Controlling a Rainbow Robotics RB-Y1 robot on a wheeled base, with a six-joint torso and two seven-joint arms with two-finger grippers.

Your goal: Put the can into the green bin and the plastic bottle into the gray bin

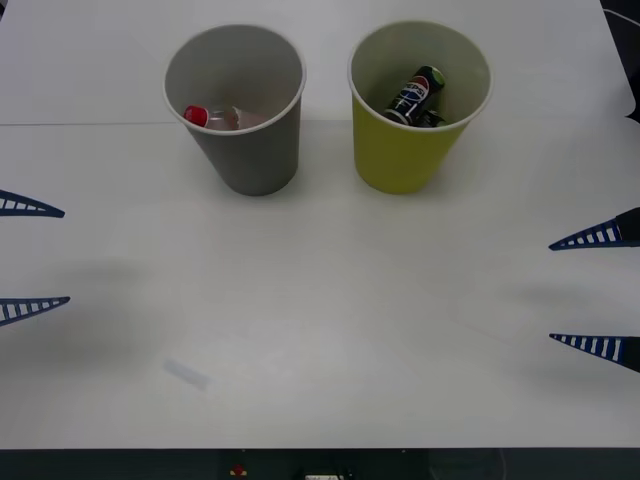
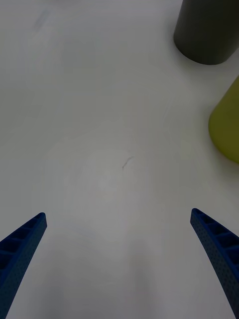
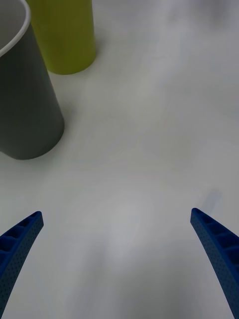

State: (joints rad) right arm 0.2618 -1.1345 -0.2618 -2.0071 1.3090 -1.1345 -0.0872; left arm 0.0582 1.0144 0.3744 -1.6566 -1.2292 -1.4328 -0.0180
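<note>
From the front, you see the gray bin (image 1: 236, 110) and the green bin (image 1: 417, 108) standing upright side by side at the far part of the white desk (image 1: 320, 330), near each other but not touching, gray on the robot's left. The plastic bottle (image 1: 222, 118) lies inside the gray bin, its red cap against the wall on the robot's left. The can (image 1: 415, 95) rests tilted inside the green bin, its round logo facing up. Your left tool (image 1: 33, 255) sits at the left edge of the frame with its two blue ribbed fingers spread wide and nothing between them; your right tool (image 1: 595, 290) sits at the right edge, spread the same way and equally empty. Both hang over bare desk, well apart from the bins. A faint pale smear (image 1: 187, 374) marks the near desk on the left.

From the right wrist, you see the right tool (image 2: 119, 259) open over the desk (image 2: 99, 99), a small dark scratch (image 2: 127, 162) ahead of it, and beyond that the outer walls of the gray bin (image 2: 206, 30) and the green bin (image 2: 228, 124).

From the left wrist, you see the left tool (image 3: 117, 259) open above the desk (image 3: 159, 124), with the gray bin (image 3: 25, 99) nearest and the green bin (image 3: 67, 35) behind it.
</note>
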